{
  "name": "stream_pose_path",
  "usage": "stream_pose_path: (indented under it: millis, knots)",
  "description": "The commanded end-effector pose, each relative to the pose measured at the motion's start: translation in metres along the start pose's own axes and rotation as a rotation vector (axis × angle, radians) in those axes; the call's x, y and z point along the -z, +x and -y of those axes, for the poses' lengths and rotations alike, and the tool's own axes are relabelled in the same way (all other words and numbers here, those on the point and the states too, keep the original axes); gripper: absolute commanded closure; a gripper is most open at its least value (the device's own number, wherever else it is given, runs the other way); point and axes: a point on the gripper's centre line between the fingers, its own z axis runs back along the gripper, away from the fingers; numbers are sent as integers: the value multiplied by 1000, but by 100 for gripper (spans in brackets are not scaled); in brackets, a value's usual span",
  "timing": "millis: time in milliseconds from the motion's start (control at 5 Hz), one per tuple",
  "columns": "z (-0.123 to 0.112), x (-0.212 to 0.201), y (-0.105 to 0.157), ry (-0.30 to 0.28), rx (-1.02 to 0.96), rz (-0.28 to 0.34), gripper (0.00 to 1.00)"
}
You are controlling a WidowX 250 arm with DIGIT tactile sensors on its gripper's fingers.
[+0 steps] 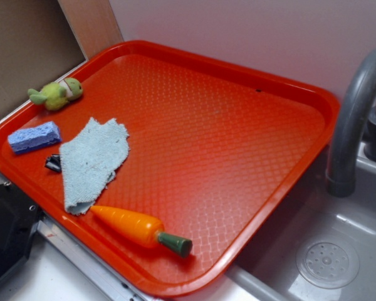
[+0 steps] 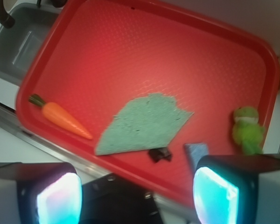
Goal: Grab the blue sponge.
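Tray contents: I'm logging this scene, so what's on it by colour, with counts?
Blue: 2, the blue sponge and pale cloth
Green: 1, plush toy
Orange: 1, toy carrot
Black: 1, small object
Total: 5 on the red tray

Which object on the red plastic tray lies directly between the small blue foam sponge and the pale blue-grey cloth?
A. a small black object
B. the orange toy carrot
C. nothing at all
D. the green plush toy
A: in the exterior view a small black object sits at the left edge of the pale blue-grey cloth, just below the blue foam sponge, on the red plastic tray.
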Motion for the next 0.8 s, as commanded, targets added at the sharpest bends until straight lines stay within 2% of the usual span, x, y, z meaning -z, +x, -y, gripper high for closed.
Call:
stream_pose_path:
  millis: [0, 200, 400, 600]
  knots:
    - [-57, 39, -7, 42, 37, -60, 0]
    - [-67, 52, -10, 102, 28, -80, 0]
    - [-71, 64, -16, 138, 56, -110, 0]
    - [-85, 79, -22, 178, 39, -145, 0]
